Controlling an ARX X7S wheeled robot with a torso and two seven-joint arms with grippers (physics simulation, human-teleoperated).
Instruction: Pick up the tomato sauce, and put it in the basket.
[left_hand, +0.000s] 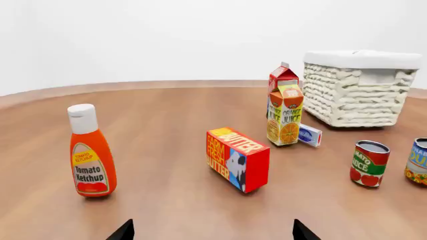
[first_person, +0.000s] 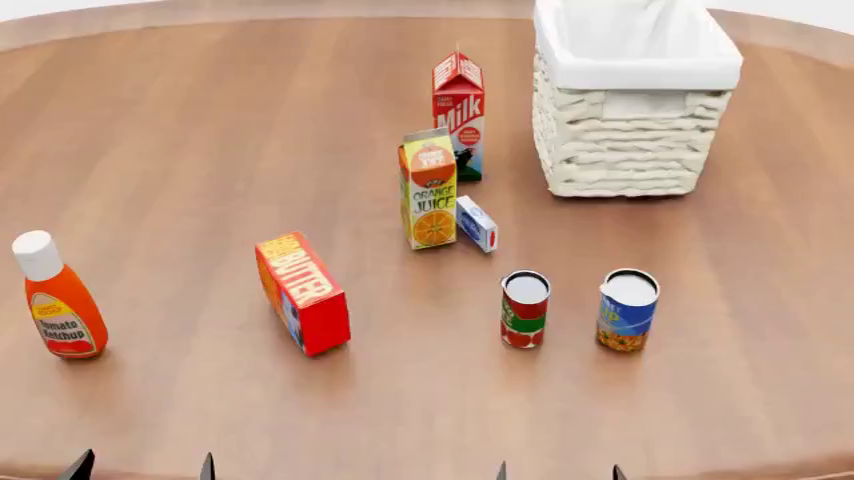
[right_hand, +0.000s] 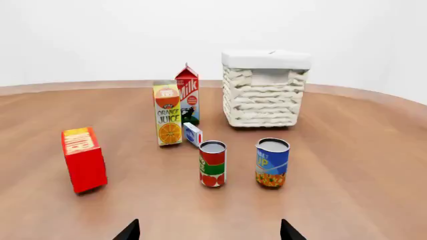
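Both my pincers hang at the near edge of the tabletop (first_person: 160, 120), only dark fingertips in view: the left pincer (first_person: 143, 466) and the right pincer (first_person: 558, 470) each show two tips set well apart with nothing between them, so I read both as released and empty. Nothing is gripped yet; the pick has not begun. Nearest my right pincer stands the tomato sauce (first_person: 525, 309), upright, red-and-green label, pale lid up, just beside the blue-and-yellow can (first_person: 627, 309) but apart from it. That gap looks wide enough for a finger, though I judge a careless approach could knock the neighbour. Toward the near left edge the ketchup bottle (first_person: 58, 297) stands alone; the butter box (first_person: 304, 293) rests on its long side nearer the middle. Farther back come the orange juice carton (first_person: 430, 189), a small blue-white box (first_person: 477, 223) beside it, then the milk carton (first_person: 458, 116). At the far right edge sits the basket (first_person: 627, 150), open-topped, nothing visible inside it, ready to receive the can.
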